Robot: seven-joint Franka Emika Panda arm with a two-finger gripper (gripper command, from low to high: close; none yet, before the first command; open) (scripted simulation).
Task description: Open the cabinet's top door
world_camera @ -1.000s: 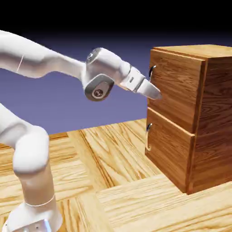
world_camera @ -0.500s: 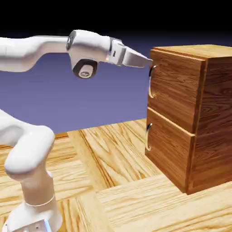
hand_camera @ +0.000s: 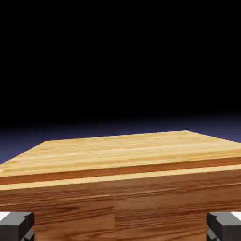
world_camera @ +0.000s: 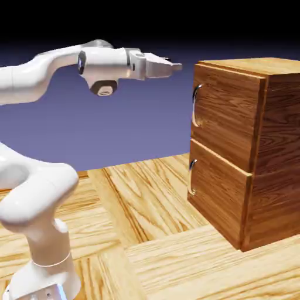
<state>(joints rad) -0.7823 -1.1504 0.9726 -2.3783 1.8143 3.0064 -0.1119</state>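
Exterior view: gripper (world_camera: pixel 176 67) spread wide near the cabinet's top edge, top door closed

So I'm driving this Panda remotely, and the white Franka arm (world_camera: pixel 105 61) comes in from the left side of the frame, with its claw pointing right at upper middle. Jaws are wide apart, nothing between them. The tips sit just short of the cabinet (world_camera: pixel 234 146), a boxy reddish-brown wood-grain thing filling the right side of the frame, and I can see backdrop between them and the wood, so no contact.

The top door (world_camera: pixel 228 114) is in the upper right, sitting flush and shut. Its curved silver handle (world_camera: pixel 195 105) is on the door's left edge, below and to the right of the fingertips in the frame. Under that, the lower panel (world_camera: pixel 220 187) is shut too, with a matching lower handle (world_camera: pixel 191 177) on its left edge. The whole cabinet stands on a pale wood-patterned surface (world_camera: pixel 146 205) that runs across the bottom of the picture.

Hand cam has the two grey finger tips (hand_camera: pixel 17 227) way out in the bottom left and bottom right corners. Dark red-brown wood grain runs along the bottom, the lighter cabinet top (hand_camera: pixel 122 149) stretches across above it, and the upper half is basically black.
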